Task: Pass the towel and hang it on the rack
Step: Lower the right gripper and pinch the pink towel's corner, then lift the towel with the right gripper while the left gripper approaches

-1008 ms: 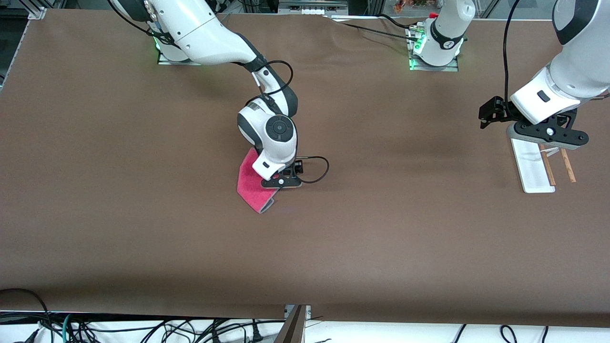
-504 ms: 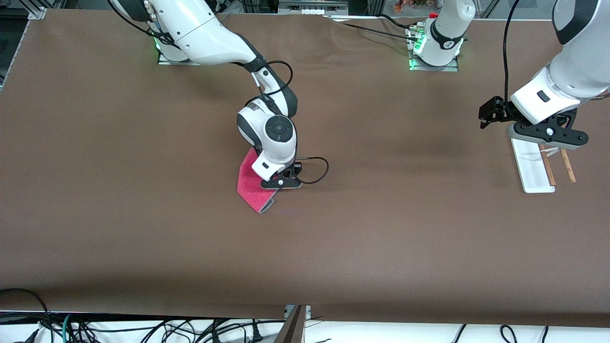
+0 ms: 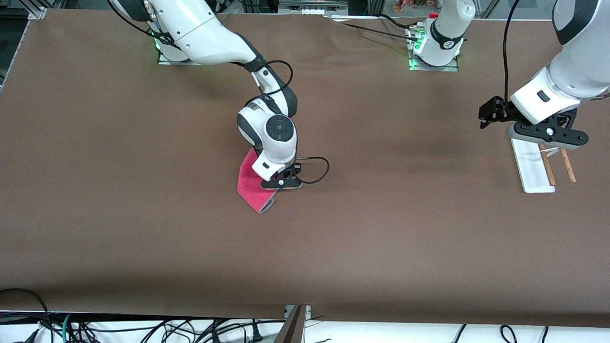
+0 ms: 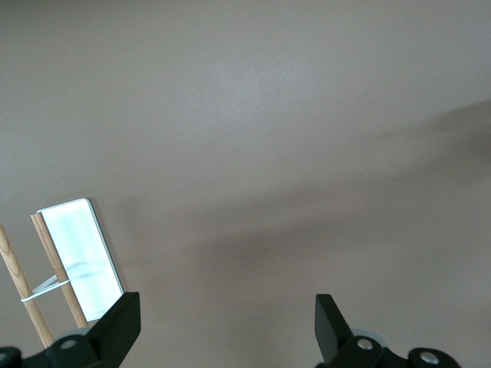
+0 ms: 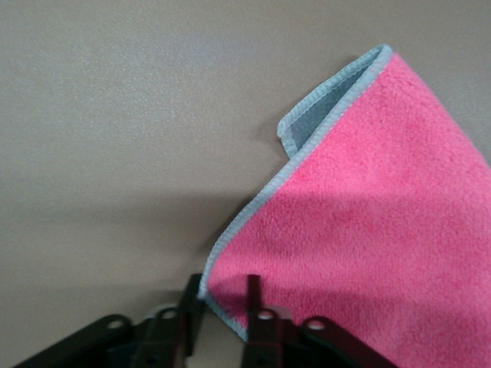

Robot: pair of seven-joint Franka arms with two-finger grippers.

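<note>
We list a table [image 3: 143, 238], its whole top covered in plain brown sheet, faintly creased near the top edge. We note soft shadows across the middle and along the lower edge. We record black cables [image 3: 143, 328], one green, tangled on a white floor strip below the table. We see metal framing [image 3: 305, 5] above the top edge and a dark post [image 3: 295, 326] at the lower edge.
</note>
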